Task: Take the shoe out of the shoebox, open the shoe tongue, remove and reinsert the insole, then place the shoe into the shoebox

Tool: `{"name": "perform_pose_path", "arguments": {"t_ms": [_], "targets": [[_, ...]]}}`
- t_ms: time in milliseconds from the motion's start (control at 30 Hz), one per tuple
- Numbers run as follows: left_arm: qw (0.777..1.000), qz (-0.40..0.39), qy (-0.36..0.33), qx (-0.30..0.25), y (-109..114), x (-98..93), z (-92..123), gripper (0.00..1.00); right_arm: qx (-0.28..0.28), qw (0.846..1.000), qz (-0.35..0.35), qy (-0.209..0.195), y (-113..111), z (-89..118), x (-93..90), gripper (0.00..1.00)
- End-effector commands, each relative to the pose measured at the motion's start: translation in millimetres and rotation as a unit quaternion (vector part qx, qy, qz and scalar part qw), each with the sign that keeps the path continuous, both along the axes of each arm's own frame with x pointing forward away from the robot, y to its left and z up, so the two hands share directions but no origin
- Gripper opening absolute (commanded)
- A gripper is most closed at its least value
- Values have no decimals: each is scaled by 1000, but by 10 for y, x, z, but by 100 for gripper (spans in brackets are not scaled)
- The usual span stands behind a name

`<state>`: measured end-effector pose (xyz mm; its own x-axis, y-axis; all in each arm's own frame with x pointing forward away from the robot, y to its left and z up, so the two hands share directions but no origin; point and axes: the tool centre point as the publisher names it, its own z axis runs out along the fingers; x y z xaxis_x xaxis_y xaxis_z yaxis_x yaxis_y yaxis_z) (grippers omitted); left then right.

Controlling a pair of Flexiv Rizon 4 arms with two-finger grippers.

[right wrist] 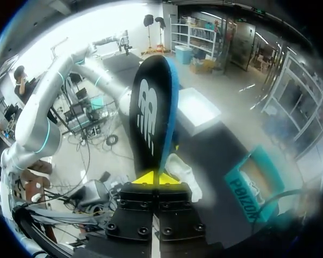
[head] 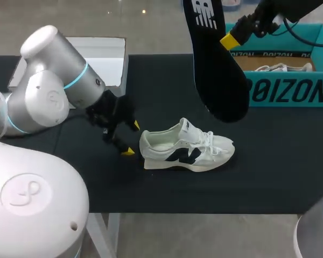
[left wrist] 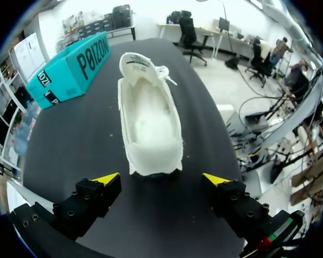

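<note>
Insole (head: 218, 70) is out and up in the air! The right gripper (head: 230, 40) is clenched on its edge, the yellow tips pressed tight together on it in the right wrist view, and the broad end hangs over the table (head: 280, 161) between the shoe (head: 185, 146) and the shoebox (head: 290, 88).

The shoe sits mid-table, nearer the front edge, with its toe towards the right edge and its heel towards the left gripper (head: 131, 138). That gripper is released, its fingers spread wide just short of the heel and holding nothing. The left wrist view looks straight into the mouth of the shoe.

The job now, I reckon, is reinsertion. It would go best with the broad end first, angled down into the opening and slid towards the toe. The left fingers should close on the heel beforehand, since a loose shoe will likely skid.

For room, there is a good stretch of table between shoe and shoebox for the descent. The shoebox hugs the far right corner, and its near wall is the thing to miss. In front of the shoe, the front edge is close.
</note>
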<state>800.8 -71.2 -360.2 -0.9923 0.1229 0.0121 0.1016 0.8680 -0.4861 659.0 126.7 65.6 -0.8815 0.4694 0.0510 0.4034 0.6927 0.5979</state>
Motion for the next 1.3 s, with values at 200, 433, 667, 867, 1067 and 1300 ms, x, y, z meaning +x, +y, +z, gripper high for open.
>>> {"name": "perform_pose_path", "arguments": {"t_ms": [200,433,667,867,1067,1300], "targets": [[992,-8,-27,121,3,-55,193,100,-1,1000,0,1,9,7,14,0],[991,-5,-46,128,-25,-37,264,100,-1,1000,0,1,9,7,14,0],[990,0,-53,133,-31,-30,272,100,-1,1000,0,1,9,7,14,0],[990,0,-53,133,-31,-30,272,100,-1,1000,-14,2,-111,95,-81,0],[990,0,-53,133,-31,-30,272,100,-19,999,-28,5,-183,219,-226,0],[990,0,-53,133,-31,-30,272,100,-21,999,-32,5,-137,280,-347,0]]}}
